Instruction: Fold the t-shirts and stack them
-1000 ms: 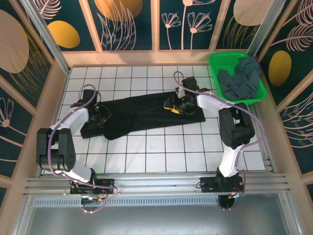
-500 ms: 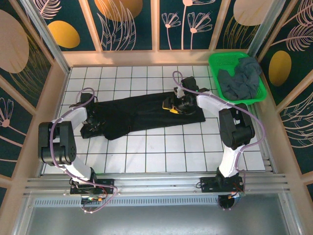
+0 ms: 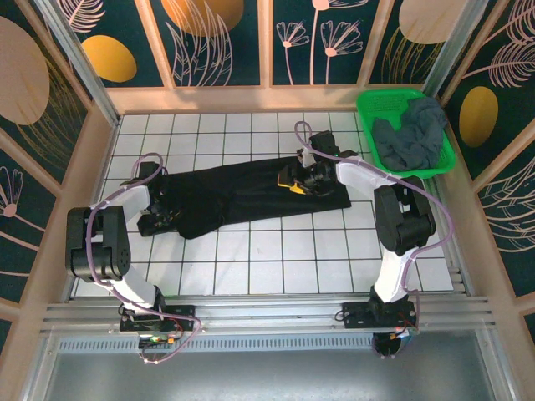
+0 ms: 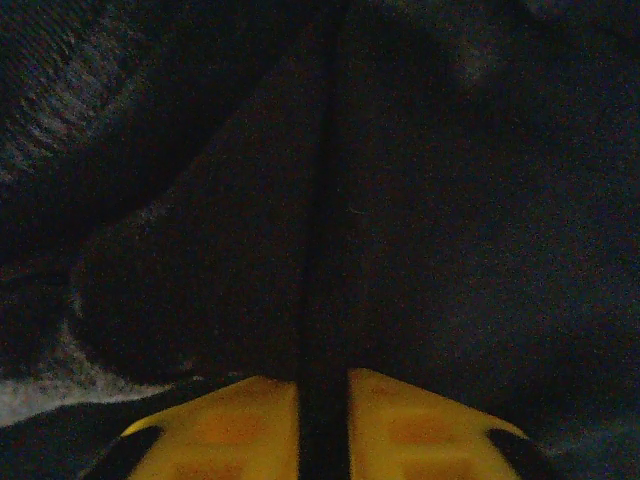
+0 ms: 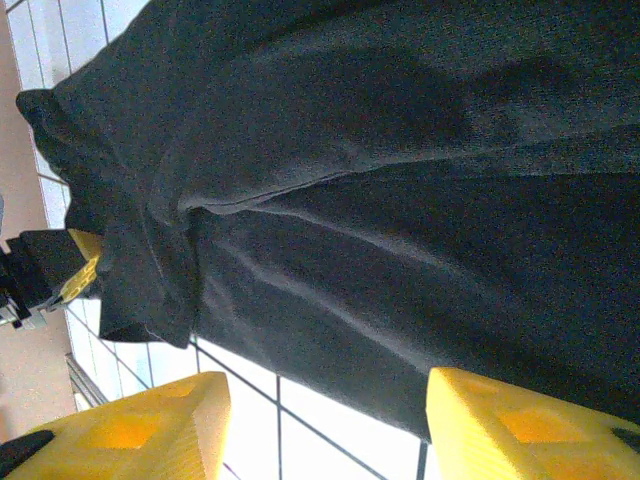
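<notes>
We see the soft black cloth t-shirt lying long and flat across the middle of the white tiled table. The dark grey cloth t-shirt sits bunched in the green plastic mesh basket at the upper right of the top view.

The left gripper is down on the left end of the black shirt. In its own camera its yellow fingers are almost together, and a thin fold of black cloth looks pinched between them. The right gripper is over the right part of the shirt. Its yellow fingers stand wide apart and hold nothing.

We think the first shirt is being folded and no stack is started. Next, the right gripper needs to close on its own bit of cloth. Then both arms should lift and carry the cloth over together, so the fold lands straight and does not bunch up.
</notes>
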`<state>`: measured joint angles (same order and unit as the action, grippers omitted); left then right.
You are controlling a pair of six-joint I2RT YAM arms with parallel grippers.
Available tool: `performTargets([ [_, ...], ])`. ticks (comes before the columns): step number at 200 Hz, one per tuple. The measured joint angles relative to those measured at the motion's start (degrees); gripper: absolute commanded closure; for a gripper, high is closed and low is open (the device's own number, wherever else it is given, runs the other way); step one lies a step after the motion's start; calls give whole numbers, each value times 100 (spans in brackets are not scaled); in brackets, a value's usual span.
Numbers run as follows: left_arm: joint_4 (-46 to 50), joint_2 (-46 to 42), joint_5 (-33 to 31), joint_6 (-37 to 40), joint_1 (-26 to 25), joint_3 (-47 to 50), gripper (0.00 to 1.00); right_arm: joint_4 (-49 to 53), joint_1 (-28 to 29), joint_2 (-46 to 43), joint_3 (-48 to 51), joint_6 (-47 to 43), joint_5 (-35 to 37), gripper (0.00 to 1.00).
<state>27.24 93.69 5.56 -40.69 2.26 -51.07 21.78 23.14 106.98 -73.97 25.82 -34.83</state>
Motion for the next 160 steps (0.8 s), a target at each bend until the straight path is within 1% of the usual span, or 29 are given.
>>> performTargets([
  [19,35,-70,42,-50,0,-17,96,0,11,0,0,0,2,45],
  [41,166,-199,63,-109,0,-105,100,0,22,0,0,2,2,45],
  [123,669,-367,39,-273,0,-997,100,0,22,0,0,2,4,45],
  [160,798,-291,63,-289,0,-1099,100,0,22,0,0,2,7,45],
])
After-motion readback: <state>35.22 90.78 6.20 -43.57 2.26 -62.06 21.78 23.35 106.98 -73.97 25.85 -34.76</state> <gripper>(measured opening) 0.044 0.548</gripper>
